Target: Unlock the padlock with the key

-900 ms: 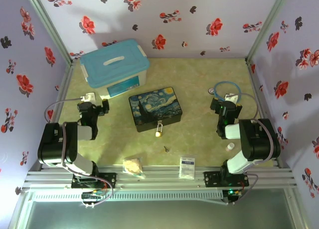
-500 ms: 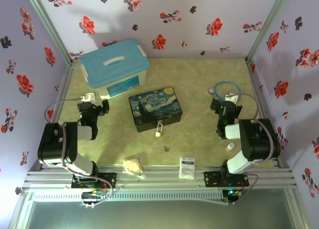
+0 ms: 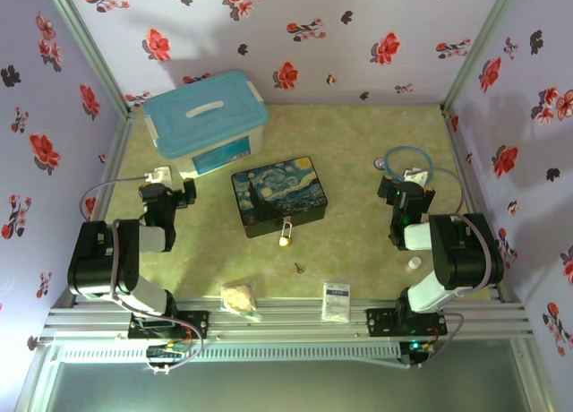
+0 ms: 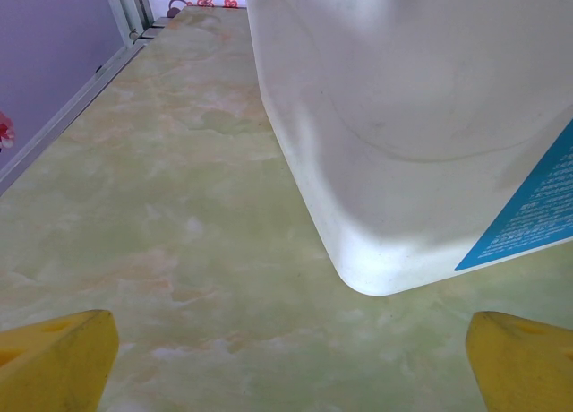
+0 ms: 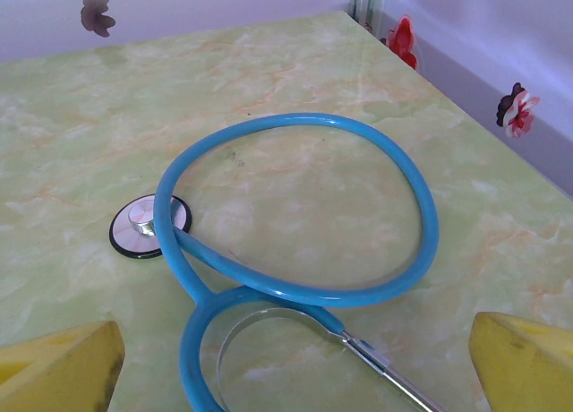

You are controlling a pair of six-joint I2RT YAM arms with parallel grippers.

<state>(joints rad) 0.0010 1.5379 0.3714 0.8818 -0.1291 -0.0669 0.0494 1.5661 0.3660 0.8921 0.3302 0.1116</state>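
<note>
From above: see padlock (image 3: 285, 236) against the tin box's (image 3: 279, 193) near side, key (image 3: 299, 269) on the table (image 3: 358, 152) just nearer, both well apart from left gripper (image 3: 166, 195) and right gripper (image 3: 406, 195). Left wrist: see yellow fingertips (image 4: 54, 358) spread wide, facing a plastic bin's (image 4: 403, 116) corner. Right wrist: see fingertips (image 5: 54, 367) spread wide before a blue stethoscope (image 5: 295, 123).

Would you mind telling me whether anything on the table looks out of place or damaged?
Nothing looks spilled or damaged. The painted tin sits slightly askew, the padlock at its near side, and the key lies loose nearby.
</note>
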